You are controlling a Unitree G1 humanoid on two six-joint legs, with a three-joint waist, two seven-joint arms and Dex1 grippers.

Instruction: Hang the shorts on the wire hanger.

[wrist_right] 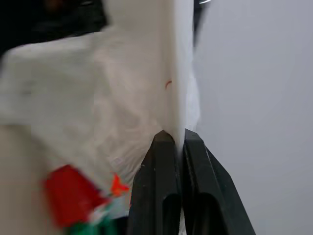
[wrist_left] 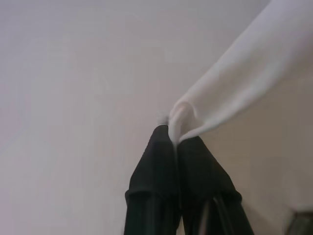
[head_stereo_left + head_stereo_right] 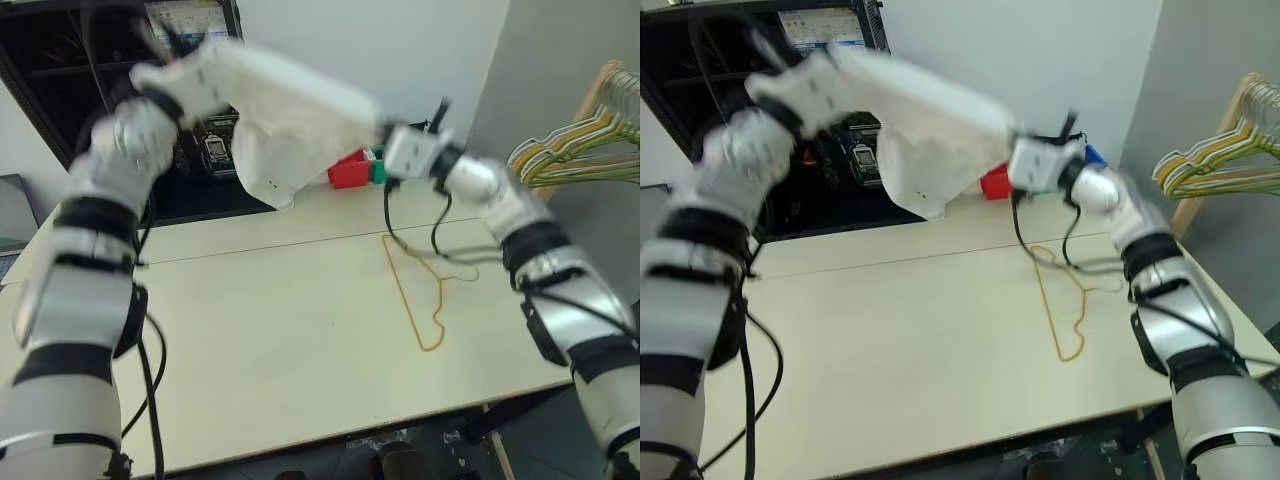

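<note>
With each gripper (image 2: 175,142) (image 1: 175,138) clamped on the limp, light shorts (image 3: 290,130), keep the edge grips taut.

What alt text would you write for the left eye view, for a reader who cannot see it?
Both grippers, left and right, hold the white shorts stretched in the air above a pale table. The wire hanger lies flat on the table, below the right arm.

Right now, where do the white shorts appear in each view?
Left eye: shorts upper centre, stretched between both hands.
Right eye: upper centre, above the table.
Left wrist: fabric pinched at the fingertips.
Right wrist: fabric above the fingertips.
Shared landmark: red box.
</note>
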